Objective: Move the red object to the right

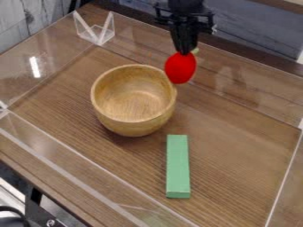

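The black hand (183, 50) pinches the glossy, rounded red object (180, 68) by its top, holding it above the wood-grain bench (236, 133), just past the far-right rim of the smooth round wooden bowl (134, 124). A flat green rectangular block (178, 166) lies toward the near edge.

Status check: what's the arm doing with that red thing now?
Hand shut on red object. Object airborne beside wooden bowl right rim. Green block well clear.
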`<state>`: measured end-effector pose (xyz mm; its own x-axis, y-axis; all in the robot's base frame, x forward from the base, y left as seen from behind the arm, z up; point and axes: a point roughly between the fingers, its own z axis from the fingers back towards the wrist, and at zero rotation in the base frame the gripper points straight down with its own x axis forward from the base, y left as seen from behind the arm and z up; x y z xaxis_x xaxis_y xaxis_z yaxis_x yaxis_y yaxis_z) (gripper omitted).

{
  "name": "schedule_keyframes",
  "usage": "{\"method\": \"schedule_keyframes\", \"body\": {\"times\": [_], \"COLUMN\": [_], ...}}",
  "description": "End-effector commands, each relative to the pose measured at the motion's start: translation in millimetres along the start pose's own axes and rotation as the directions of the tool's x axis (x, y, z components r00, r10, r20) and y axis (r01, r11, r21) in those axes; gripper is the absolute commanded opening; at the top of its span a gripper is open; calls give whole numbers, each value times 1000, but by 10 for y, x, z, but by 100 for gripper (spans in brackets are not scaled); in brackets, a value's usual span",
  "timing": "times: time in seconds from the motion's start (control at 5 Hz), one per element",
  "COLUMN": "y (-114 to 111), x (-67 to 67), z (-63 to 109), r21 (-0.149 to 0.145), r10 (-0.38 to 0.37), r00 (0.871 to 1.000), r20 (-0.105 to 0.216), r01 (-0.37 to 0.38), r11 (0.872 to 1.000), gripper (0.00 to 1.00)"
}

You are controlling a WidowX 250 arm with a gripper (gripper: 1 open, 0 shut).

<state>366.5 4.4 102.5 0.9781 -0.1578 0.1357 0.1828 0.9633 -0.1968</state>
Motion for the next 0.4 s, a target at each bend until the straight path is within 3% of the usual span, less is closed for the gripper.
{"method": "schedule_keyframes", "body": {"times": [0.0,0.2], "y": [-229,-391], "x": [118,131], "z": [234,83], "r21": [20,16], "r10": [-45,-71], "r00": [995,995], "r20": [85,68], "r01": [43,70], "r11": [999,997], "gripper": [0,0]}}
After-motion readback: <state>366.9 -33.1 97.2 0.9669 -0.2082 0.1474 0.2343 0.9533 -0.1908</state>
